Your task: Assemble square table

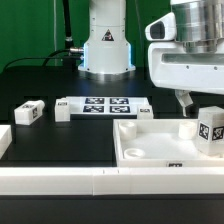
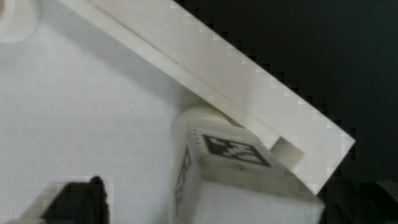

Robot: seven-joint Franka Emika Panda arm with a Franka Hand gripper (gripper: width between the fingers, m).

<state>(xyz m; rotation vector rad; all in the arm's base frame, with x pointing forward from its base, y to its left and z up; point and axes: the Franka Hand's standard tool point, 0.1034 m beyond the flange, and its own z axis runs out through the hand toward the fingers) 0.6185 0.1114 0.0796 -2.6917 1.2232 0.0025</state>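
The arm comes down from above with its white wrist upright and the gripper [image 1: 198, 102] pointing at the black bench [image 1: 50, 85]. Its jaws are spread wide and hold nothing. One finger [image 1: 183, 100] shows in the exterior view and one [image 2: 75, 200] at the edge of the wrist view. Just below the gripper a short tagged leg [image 1: 210, 128] stands upright in a corner of the square table top [image 1: 150, 150], against the raised rim and clear of the visible finger. Beyond the top, on the camera's side of the gripper, lies a long white border rail [image 1: 100, 182]. Well apart from the gripper, toward the exterior view's left, the marker board [image 1: 103, 106] lies flat. Farther that way lies a second leg [image 1: 28, 113]. The robot base [image 1: 105, 45] stands farthest back.
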